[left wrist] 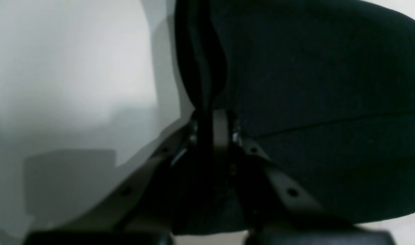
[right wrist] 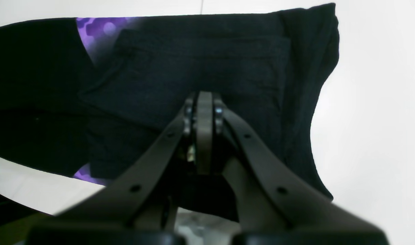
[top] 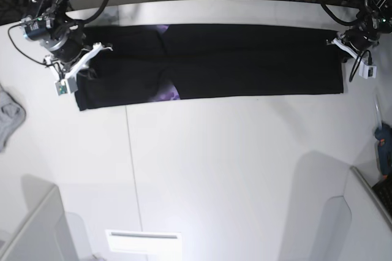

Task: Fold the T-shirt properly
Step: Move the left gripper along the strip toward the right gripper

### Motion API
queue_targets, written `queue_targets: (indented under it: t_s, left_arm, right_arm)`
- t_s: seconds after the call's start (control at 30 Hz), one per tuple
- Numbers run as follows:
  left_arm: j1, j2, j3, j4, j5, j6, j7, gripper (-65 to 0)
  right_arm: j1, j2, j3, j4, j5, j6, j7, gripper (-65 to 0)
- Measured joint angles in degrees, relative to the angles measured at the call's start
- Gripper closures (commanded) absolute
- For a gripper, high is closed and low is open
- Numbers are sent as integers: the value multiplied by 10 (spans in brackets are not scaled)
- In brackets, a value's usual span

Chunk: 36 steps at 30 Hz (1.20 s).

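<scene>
1. T-shirt (top: pixel 245 62) lies on the white table (top: pixel 233 169) as a long narrow black band along the far side, sides already folded in; a small patch of purple print (top: pixel 168 94) shows near its middle-left

2. Left gripper (left wrist: pixel 212 127) sits at the band's end on the right of the base view. In the left wrist view its fingers are drawn together with a ridge of black cloth rising between the tips; jaws nearly closed, pinching the shirt's end

3. Right gripper (right wrist: pixel 204 112) sits at the opposite end, on the left of the base view. In the right wrist view its fingers meet tip to tip over the folded layers; jaws fully closed, but whether cloth is caught between the tips cannot be told from this angle

4. Small grey cloth (top: pixel 9 117) lies at the table's left edge, well apart from the shirt

5. Step in hand, as judged: lengthwise folds are done and one end is being gripped for the crosswise fold, end over end

6. Next move calls for: confirm a grip through all layers, lift just clear of the table, carry the end along the band toward the other without letting the tucked sides spill open

7. Risk: a grip on the top layer only would peel the fold apart
</scene>
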Motion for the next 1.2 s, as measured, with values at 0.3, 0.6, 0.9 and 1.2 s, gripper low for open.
queue_targets:
  t_s: [0.3, 0.6, 0.9, 1.2]
  left_arm:
    - [17, 12, 4, 81, 28, 0, 41, 0]
    - [67, 37, 10, 244, 20, 0, 43, 0]
    - [100, 46, 81, 291, 22, 0, 45, 0]
    - [99, 68, 163, 291, 22, 5, 45, 0]
  right_arm:
    - [1, 0, 0, 0, 0, 0, 0, 0]
    - [3, 0, 0, 0, 0, 0, 0, 0]
    - [5, 2, 0, 0, 0, 0, 0, 0]
    - [5, -1, 0, 0, 0, 0, -1, 0]
